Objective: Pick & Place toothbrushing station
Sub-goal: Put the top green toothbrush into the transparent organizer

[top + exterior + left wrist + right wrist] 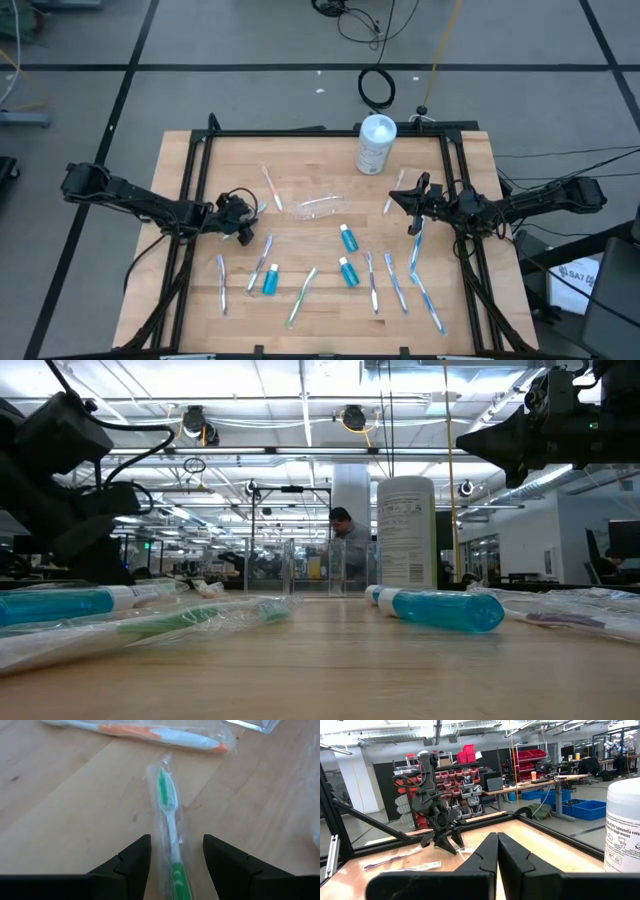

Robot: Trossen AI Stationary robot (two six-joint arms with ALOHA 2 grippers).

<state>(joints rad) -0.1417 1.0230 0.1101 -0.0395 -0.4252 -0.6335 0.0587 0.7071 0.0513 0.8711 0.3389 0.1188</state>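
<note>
Between the left gripper's [172, 865] two dark fingers [127, 865], closest to the left wrist camera, lies a green toothbrush [167, 802] in a clear wrapper, flat on the wooden table [60, 820] with its bristle end pointing away; an orange-and-white wrapped toothbrush [160, 734] lies crosswise just beyond it. Those fingers stand wide apart, one on each side of the handle, seemingly not yet touching it, so nothing is grasped. To do this pick well, I judge the gripper should settle straight down until the tips nearly meet the wood, stay centred on the handle, then close gently so the slick wrapper does not squirt out or twist. From above, the left gripper [238, 215] sits at the table's left-middle, near a clear plastic holder [318, 207], probably where the brush belongs. Over at the right edge, the right gripper [416, 193] waits raised, fingers [492, 857] pressed together and empty, near a white wipes canister [376, 144]
</note>
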